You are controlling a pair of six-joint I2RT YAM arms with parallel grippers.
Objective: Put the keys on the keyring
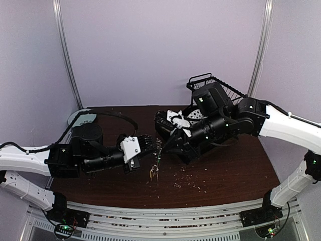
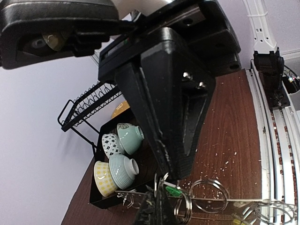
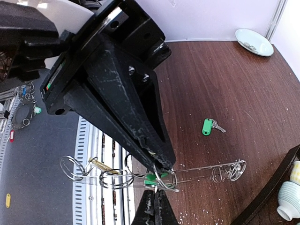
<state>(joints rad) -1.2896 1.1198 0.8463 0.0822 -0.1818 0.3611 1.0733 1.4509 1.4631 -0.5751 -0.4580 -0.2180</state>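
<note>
My right claw is filling the near view, fingers pinching shut on the keyring, where a green key is already hanging. My left claw is meeting it there, closed too; on what, I can't tell. Another tagged key is lying loose on the table, so I'm judging us partway.

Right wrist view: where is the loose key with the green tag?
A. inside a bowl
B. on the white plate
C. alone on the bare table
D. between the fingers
C: the key lies by itself on the brown table, with nothing touching it, and the plate is far off in the corner.
</note>
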